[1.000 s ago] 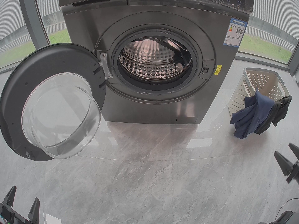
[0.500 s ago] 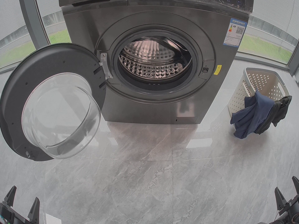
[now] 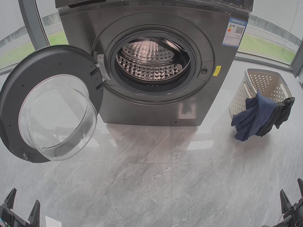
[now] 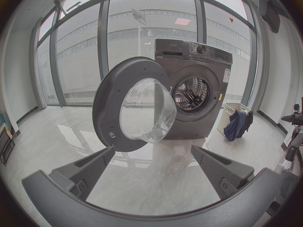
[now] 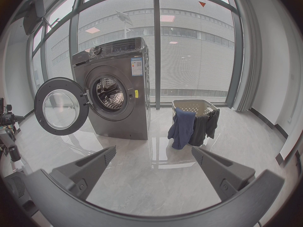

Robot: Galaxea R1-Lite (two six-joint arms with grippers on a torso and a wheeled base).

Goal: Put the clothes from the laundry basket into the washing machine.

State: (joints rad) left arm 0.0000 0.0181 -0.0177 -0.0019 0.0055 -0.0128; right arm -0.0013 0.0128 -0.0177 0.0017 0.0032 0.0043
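Records right claw (image 3: 292,193) withdrawn low, spread empty like left claw (image 3: 24,199); finds blue and black garments (image 3: 255,115) draped over white perforated plastic basket (image 3: 263,71): loading unstarted.

A glossy grey marble-look floor (image 3: 173,180) catches pale daylight reflections. In the head view, tall windows (image 5: 195,48) in dark frames (image 5: 157,48) run from ten to two o'clock, with grass (image 3: 268,48) and a grey slatted building (image 4: 79,63) outside. White walls (image 5: 284,79) with dark skirting (image 5: 264,119) flank the glass, and what may be a drawn curtain (image 5: 249,63) hangs at one edge.
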